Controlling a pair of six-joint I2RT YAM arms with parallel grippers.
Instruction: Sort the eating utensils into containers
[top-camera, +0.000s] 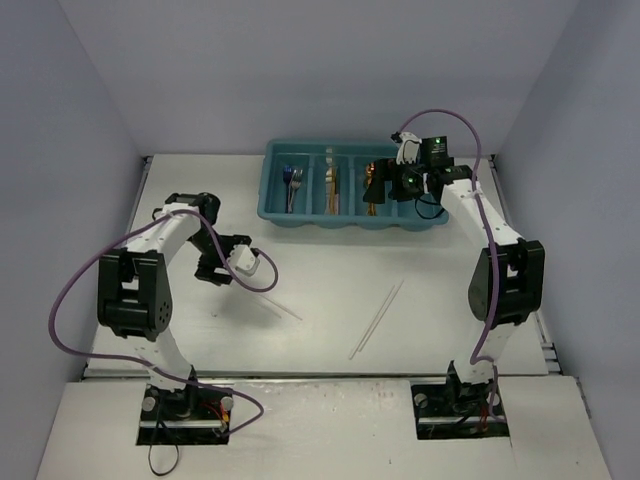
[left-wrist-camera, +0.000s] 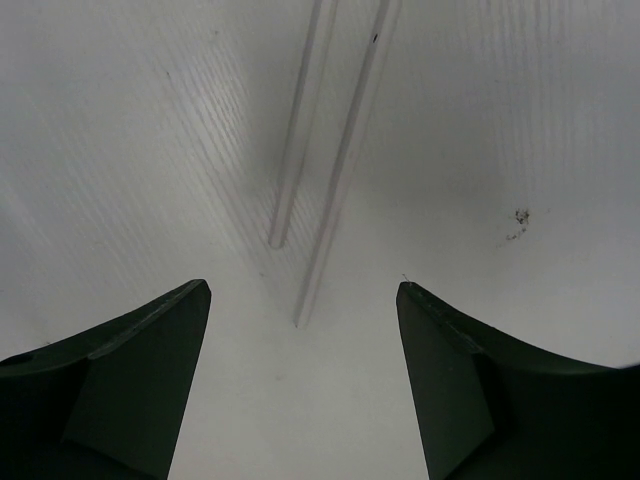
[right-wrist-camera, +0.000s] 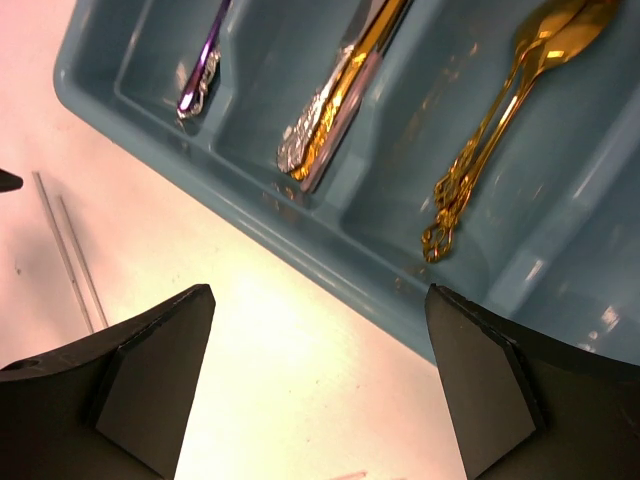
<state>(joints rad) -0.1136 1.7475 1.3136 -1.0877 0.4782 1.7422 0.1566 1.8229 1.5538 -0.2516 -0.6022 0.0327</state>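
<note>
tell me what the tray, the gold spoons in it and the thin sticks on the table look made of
Tray: likely moulded plastic, teal, soft sheen on rounded walls.
Gold spoons: polished metal, mirror-like glints; solid or plated, cannot tell.
Thin sticks: solid, pale pinkish-grey, likely metal or plastic.

A white bench fills the middle of the top view, boxed in by pale grey-blue walls: a back wall at 12 o'clock, a left wall at 9 o'clock and a right wall at 3 o'clock. A lighter board lies at 6 o'clock. In the left wrist view, a small dark speck marks the bench at 3 o'clock.
</note>
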